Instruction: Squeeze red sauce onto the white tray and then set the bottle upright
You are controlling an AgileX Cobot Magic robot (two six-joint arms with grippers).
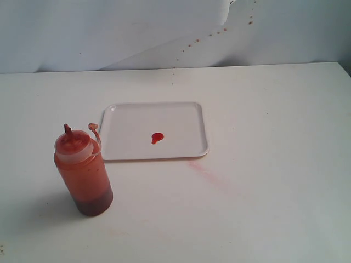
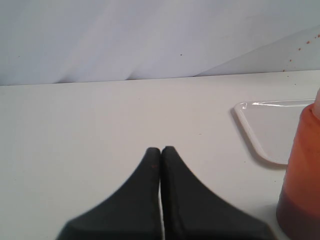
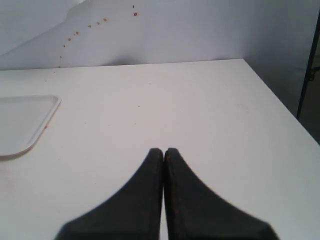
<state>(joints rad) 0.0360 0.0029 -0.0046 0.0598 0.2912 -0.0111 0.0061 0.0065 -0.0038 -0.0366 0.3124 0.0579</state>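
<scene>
The bottle (image 1: 83,171) stands upright on the table, left of and nearer than the white tray (image 1: 181,118), its tethered cap hanging beside the stained nozzle. A small glossy blob of red sauce (image 1: 157,137) lies near the tray's middle. Neither arm shows in the exterior view. My left gripper (image 2: 161,150) is shut and empty over bare table, with the bottle (image 2: 302,175) and a tray corner (image 2: 260,125) off to one side. My right gripper (image 3: 163,151) is shut and empty too, with a tray corner (image 3: 25,120) at the frame edge.
A faint pale-pink streak (image 1: 205,171) marks the white table (image 1: 263,208) just off the tray's near right corner. The backdrop (image 1: 164,33) behind carries small red spatter dots (image 1: 219,32). The table's edge (image 3: 277,95) lies well to the right of my right gripper.
</scene>
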